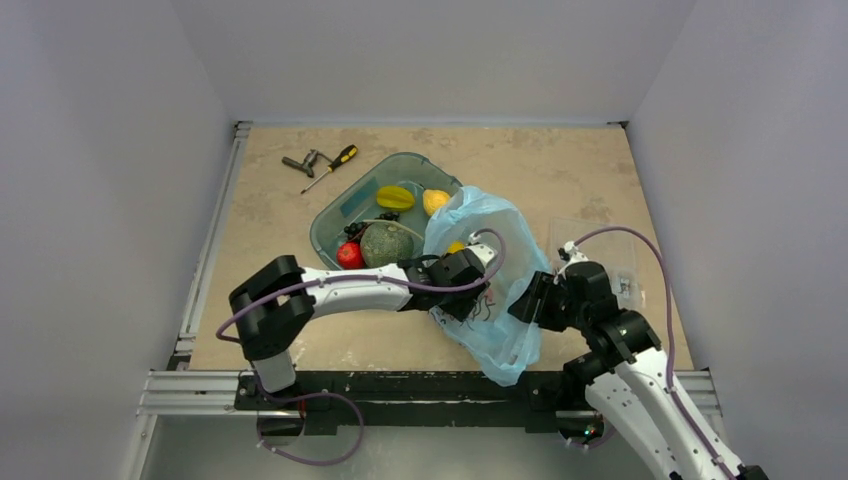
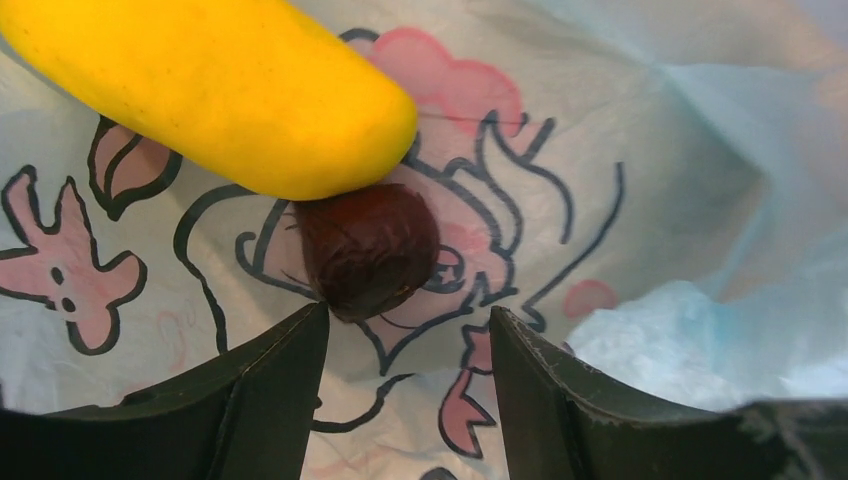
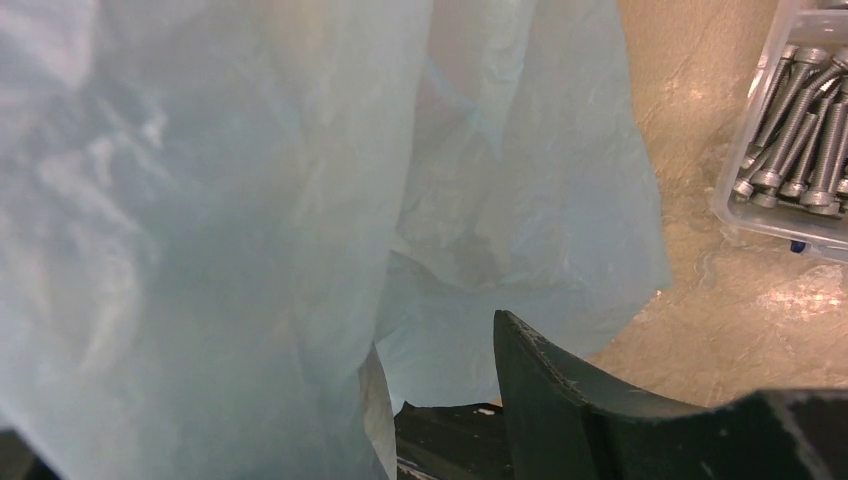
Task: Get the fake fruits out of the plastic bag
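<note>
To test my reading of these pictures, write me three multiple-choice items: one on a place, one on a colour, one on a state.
1. Where lies the large green fruit? A inside the teal tray; B beneath that tray; C hanging in the air.
2. Which colour has the long fruit inside the plastic bag? A red; B yellow; C purple.
3. How stands the left gripper? A shut on a fruit; B open, holding nothing; C shut on plastic.
Answers: 1 A, the top view shows it among the tray's fruits. 2 B, the left wrist view shows it yellow. 3 B, its jaws stand apart, gripping nothing.
</note>
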### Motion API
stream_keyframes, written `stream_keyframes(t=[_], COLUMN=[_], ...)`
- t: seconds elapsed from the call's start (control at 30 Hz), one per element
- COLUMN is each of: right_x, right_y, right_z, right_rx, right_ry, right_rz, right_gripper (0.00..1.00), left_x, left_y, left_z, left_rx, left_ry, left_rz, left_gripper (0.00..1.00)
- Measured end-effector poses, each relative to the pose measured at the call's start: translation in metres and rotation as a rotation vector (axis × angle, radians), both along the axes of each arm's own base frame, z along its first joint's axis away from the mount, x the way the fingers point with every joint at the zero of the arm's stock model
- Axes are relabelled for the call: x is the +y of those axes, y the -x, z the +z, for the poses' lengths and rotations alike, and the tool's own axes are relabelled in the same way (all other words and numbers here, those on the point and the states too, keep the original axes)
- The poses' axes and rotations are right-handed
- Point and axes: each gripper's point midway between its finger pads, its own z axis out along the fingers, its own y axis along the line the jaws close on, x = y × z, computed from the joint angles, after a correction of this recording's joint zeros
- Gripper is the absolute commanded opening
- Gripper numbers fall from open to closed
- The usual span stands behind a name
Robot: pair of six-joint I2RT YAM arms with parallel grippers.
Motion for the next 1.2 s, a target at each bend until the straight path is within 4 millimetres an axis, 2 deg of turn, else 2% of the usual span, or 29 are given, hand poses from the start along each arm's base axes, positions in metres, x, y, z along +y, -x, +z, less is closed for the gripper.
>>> stream_keyframes(t=[0.1,0.27,0.33,0.43,0.5,0.57,0.63,0.73,0.83,0.97,1.13,1.2], right_x=[0.0,0.001,0.001,0.0,-0.002,-0.003,-0.002,-0.004,-0.006,-0.008,-0.013,-0.015], right_y=[-0.001,-0.004,-0.005,-0.011,-0.018,-0.026,-0.033,-0.047,-0.059,-0.071,-0.089,-0.096], right_z=[-0.001,0.001,0.002,0.006,0.01,0.013,0.015,0.018,0.021,0.02,0.024,0.028], right_rx=[0.002,-0.008,-0.008,-0.02,-0.039,-0.057,-0.063,-0.079,-0.106,-0.134,-0.174,-0.203], right_ry=[0.002,-0.002,0.0,0.004,0.008,0.006,-0.005,-0.021,-0.051,-0.085,-0.094,-0.103], right_rz=[0.001,0.0,-0.004,-0.025,-0.054,-0.085,-0.12,-0.193,-0.263,-0.34,-0.42,-0.447], right_gripper=[0.51,0.53,0.53,0.51,0.37,0.23,0.17,0.09,0.0,0.0,0.0,0.0], left_x=[0.006,0.006,0.0,-0.007,-0.014,-0.025,-0.035,-0.045,-0.055,-0.078,-0.096,-0.096], left_y=[-0.002,-0.011,-0.015,-0.019,-0.025,-0.03,-0.036,-0.043,-0.051,-0.07,-0.09,-0.094], left_z=[-0.014,-0.016,-0.016,-0.023,-0.024,-0.024,-0.023,-0.02,-0.011,0.018,0.055,0.06], left_rx=[-0.023,-0.059,-0.068,-0.073,-0.083,-0.09,-0.095,-0.101,-0.11,-0.129,-0.153,-0.151], left_ry=[-0.081,-0.125,-0.123,-0.132,-0.134,-0.127,-0.115,-0.105,-0.081,0.004,0.111,0.127], left_rz=[0.016,0.036,0.034,0.022,0.009,-0.009,-0.032,-0.074,-0.114,-0.16,-0.196,-0.2], left_gripper=[0.65,0.62,0.55,0.37,0.21,0.17,0.14,0.02,0.0,0.0,0.0,0.0])
